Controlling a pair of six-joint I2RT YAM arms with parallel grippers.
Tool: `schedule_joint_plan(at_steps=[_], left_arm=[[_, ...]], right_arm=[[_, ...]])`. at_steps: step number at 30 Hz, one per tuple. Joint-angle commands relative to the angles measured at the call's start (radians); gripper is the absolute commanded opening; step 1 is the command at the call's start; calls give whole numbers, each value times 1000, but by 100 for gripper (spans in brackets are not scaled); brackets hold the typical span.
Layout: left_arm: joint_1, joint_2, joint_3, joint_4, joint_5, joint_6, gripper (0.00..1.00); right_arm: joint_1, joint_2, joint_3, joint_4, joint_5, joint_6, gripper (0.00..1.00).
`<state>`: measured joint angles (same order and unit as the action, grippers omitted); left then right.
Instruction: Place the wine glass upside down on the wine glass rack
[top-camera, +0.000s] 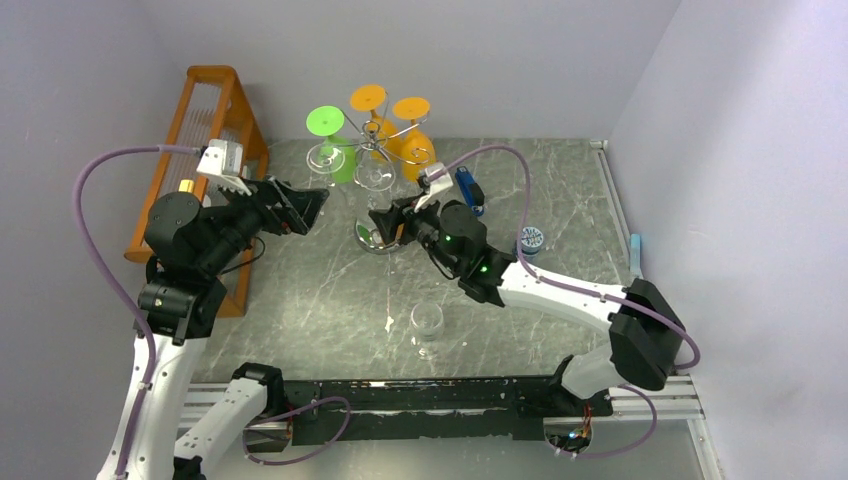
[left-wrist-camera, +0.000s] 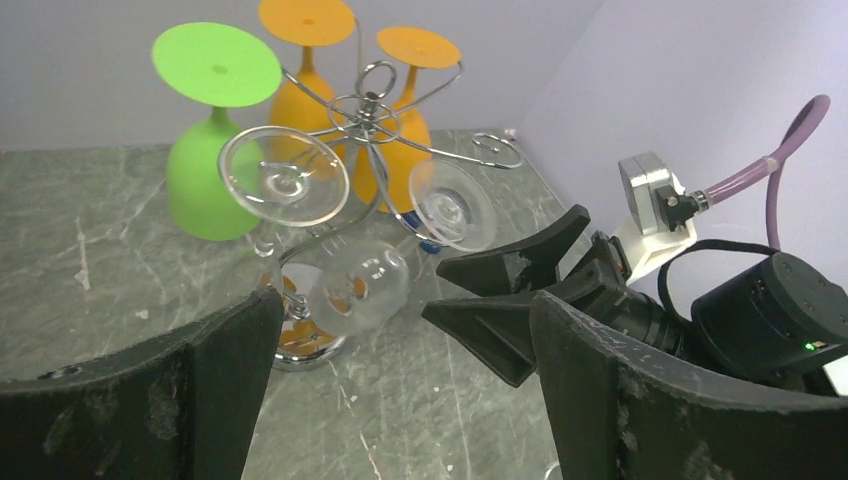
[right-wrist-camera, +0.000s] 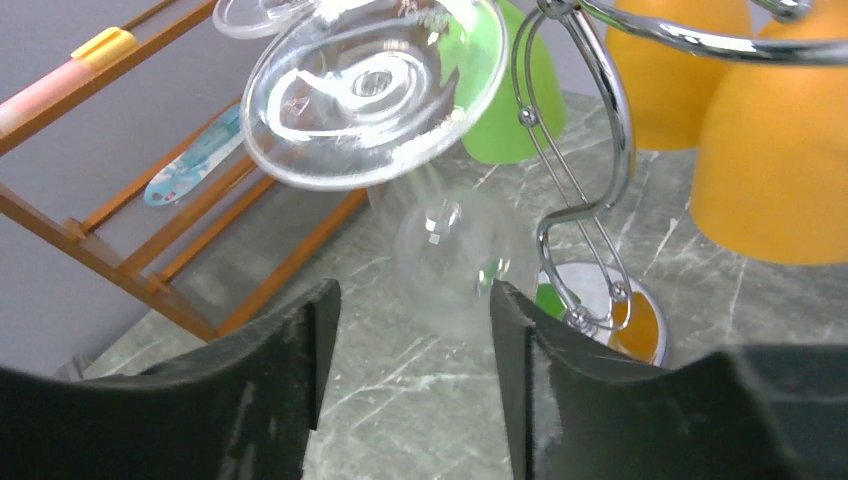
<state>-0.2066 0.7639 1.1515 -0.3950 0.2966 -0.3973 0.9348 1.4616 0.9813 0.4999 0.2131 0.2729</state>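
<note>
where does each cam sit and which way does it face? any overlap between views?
Top external: above and behind the bases, looking down on the table; both arms show, left gripper and right gripper included.
Left wrist: on the left arm, facing the wine glass rack; own fingers at bottom, right gripper beyond.
Right wrist: on the right arm, facing the rack close up, orange shelf behind; own fingers at bottom.
Shared: all three see the rack and its hanging glasses.
</note>
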Motion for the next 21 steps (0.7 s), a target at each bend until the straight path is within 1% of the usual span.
schedule_joint_plan(at_steps=[1,4,7,9,12,14,16,17,19,21], left_arm=[[1,12,49,-31,125,60,97],[2,14,45,-38,210,97,97],[1,43,51,-86,342,141,97],[1,58,46,-111,432,169,97],[1,53,18,-116,512,184,97],[0,42,-6,-89,552,161,97],[-3,40,-30,-31,640,117,97],[-7,41,-43,-10,651,101,97],[-28,50,-60,2,615,84,97],[-59,75,-56,-33,588,107,97]], right_arm=[[-7,-96,-58,24,-8,4,64],[-7,-175,-101,-24,-62,7,67],[-7,-267,-144,-91,-88,26,68],[-8,-344,-174,-139,-79,43,68],[-8,-455,-204,-247,-1,116,69],[-8,-516,-193,-375,85,187,70],[-7,-553,-147,-570,186,270,70],[-8,-567,-122,-662,226,315,70],[-8,-595,-89,-828,280,409,70],[-7,-630,-95,-901,300,471,70]])
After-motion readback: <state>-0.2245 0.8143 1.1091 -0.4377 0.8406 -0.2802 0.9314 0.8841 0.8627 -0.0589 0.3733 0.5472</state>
